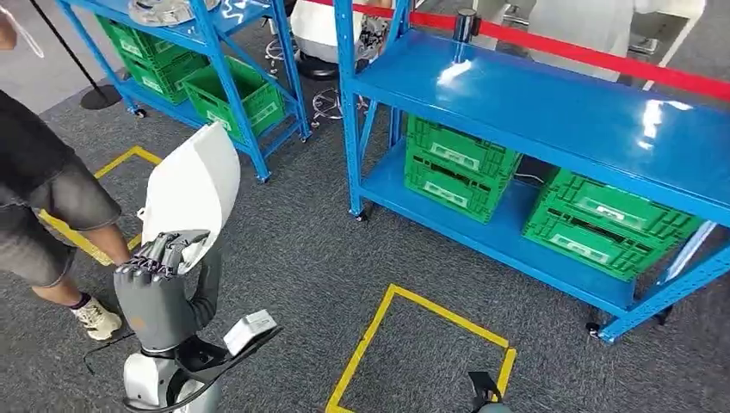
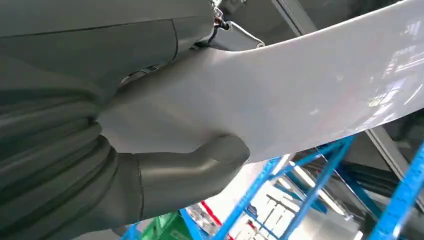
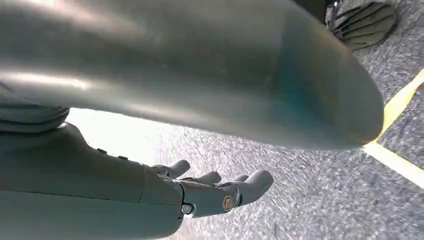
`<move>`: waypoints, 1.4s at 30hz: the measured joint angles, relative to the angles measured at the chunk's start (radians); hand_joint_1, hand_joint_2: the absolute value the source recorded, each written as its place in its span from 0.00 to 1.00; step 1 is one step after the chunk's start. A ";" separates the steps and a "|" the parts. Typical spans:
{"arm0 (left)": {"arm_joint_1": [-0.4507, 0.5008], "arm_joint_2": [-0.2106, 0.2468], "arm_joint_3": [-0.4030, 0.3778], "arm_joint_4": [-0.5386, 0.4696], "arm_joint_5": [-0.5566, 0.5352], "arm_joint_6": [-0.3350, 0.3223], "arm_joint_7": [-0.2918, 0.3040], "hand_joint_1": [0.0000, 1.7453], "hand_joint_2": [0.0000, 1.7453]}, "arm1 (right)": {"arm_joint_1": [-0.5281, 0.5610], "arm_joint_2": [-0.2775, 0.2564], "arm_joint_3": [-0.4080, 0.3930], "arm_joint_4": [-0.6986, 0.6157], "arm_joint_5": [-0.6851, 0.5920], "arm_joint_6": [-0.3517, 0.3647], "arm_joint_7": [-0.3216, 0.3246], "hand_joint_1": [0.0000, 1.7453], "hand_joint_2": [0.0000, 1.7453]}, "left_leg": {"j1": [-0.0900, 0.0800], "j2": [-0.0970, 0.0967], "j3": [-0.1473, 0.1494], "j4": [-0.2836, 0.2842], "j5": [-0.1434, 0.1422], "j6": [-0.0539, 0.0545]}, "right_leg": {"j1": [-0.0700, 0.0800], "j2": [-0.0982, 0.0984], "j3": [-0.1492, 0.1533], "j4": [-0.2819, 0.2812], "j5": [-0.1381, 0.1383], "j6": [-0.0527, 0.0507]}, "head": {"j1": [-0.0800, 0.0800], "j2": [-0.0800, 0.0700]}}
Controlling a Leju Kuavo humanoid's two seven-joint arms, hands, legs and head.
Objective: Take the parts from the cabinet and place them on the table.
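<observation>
Grey carpet floor w/ yellow tape square, 2 blue racks holding green crates, red barrier tape behind, person standing at the left. Left hand raised, fingers wrapped round the lower edge of a white curved panel. Right hand hangs over the carpet, fingers loosely apart, holding nothing.
</observation>
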State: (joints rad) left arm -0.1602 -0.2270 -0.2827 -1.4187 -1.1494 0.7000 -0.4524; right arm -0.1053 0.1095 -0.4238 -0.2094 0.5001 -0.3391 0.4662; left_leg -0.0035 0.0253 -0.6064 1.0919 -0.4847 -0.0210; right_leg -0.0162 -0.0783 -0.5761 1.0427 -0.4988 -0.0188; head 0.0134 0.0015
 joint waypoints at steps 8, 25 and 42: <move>-0.021 -0.023 0.011 0.003 -0.022 0.001 -0.011 1.00 1.00 | 0.001 -0.004 -0.016 -0.002 -0.008 -0.018 0.003 0.00 0.00 | -0.006 -0.024 0.033 -0.081 0.020 0.047 | -0.004 0.053 -0.028 0.084 -0.063 0.040 | 0.005 0.000; 0.014 -0.022 0.070 -0.004 -0.032 0.001 -0.049 1.00 1.00 | 0.042 -0.014 -0.024 -0.001 0.021 -0.012 0.021 0.00 0.00 | 0.003 -0.039 -0.097 0.174 -0.118 -0.013 | -0.004 0.051 -0.010 0.007 0.002 -0.004 | -0.002 0.000; 0.059 -0.018 0.114 -0.092 -0.116 0.002 0.019 1.00 1.00 | -0.002 0.011 -0.041 -0.006 0.044 0.011 0.026 0.00 0.00 | -0.005 -0.076 0.032 -0.080 0.022 0.050 | -0.002 0.072 -0.133 0.299 -0.137 0.043 | 0.003 0.000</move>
State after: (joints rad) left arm -0.1009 -0.2445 -0.1682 -1.5110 -1.2650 0.7019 -0.4337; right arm -0.1073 0.1202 -0.4650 -0.2155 0.5436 -0.3284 0.4925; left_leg -0.0086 -0.0506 -0.5741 1.0122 -0.4623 0.0290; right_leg -0.0181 -0.0063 -0.7091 1.3417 -0.6357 0.0245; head 0.0160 0.0015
